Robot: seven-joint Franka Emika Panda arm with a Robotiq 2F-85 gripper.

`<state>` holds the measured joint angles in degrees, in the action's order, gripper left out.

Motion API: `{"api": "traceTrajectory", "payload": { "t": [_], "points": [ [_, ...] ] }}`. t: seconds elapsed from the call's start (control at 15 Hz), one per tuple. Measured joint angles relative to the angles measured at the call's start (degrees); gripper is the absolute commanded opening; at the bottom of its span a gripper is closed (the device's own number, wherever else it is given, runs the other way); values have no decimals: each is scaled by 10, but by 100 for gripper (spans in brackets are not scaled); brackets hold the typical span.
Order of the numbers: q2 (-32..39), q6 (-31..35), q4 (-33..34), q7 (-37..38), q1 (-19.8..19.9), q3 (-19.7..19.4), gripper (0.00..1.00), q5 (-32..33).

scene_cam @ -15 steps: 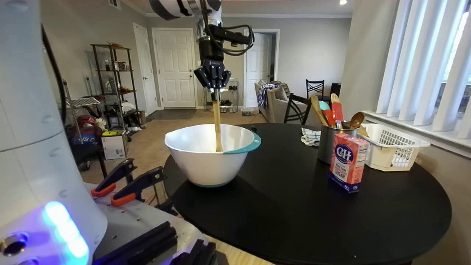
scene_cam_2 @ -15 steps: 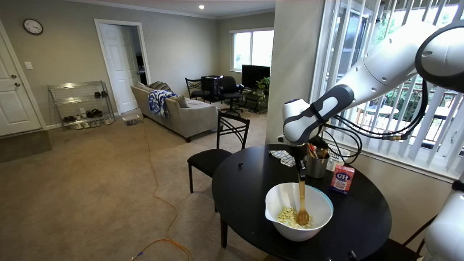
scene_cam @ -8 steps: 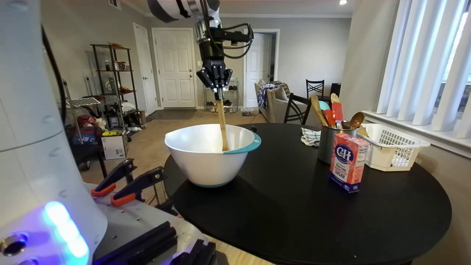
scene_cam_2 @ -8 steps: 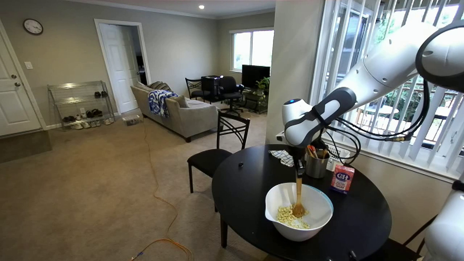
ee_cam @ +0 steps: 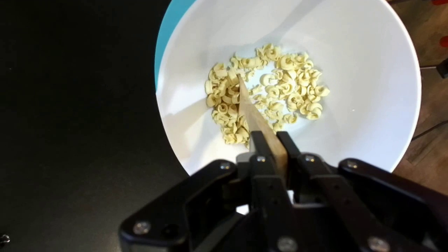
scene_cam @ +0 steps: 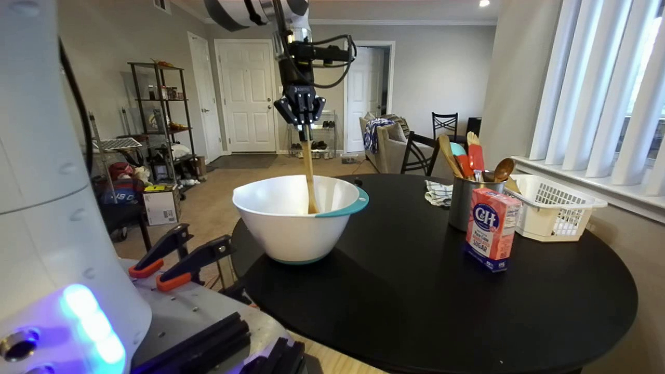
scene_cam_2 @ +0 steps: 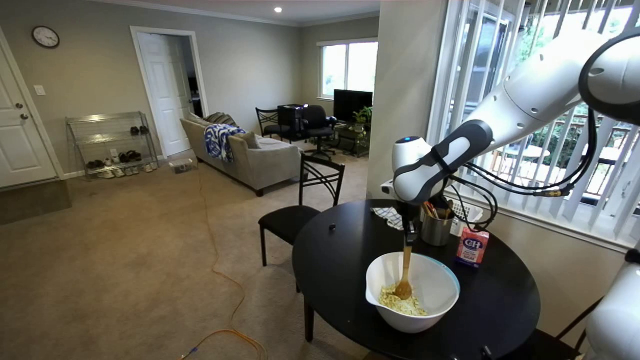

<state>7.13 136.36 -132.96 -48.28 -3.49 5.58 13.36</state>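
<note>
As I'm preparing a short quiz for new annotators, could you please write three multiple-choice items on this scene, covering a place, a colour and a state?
1. Relative to the bowl, where is the lower end of the wooden utensil held by the gripper? A) underneath B) inside C) beside
2. What colour is the bowl's handle? A) red B) black C) teal
3. How does the sugar box stand? A) upright B) lying flat C) upside down

1: B, as an exterior view shows that end within the bowl's wall.
2: C, as the handle shows teal against the white bowl.
3: A, as its lettering reads right way up in both exterior views.
</note>
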Motion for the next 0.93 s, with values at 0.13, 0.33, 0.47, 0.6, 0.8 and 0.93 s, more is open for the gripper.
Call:
{"api": "traceTrajectory", "payload": {
  "t": [0.13, 0.33, 0.47, 0.6, 0.8, 0.93],
  "points": [
    [-1, 6, -2, -6, 0, 3, 3, -25],
    [-1, 8, -2, -27, 0, 7, 3, -63],
    [-2, 8, -2, -47, 2, 7, 3, -80],
    [-3, 7, -2, -66, 3, 7, 3, -93],
    [-3, 0, -2, -82, 3, 7, 3, -98],
    [-3, -16, -1, -91, 4, 6, 3, -98]
  ]
}}
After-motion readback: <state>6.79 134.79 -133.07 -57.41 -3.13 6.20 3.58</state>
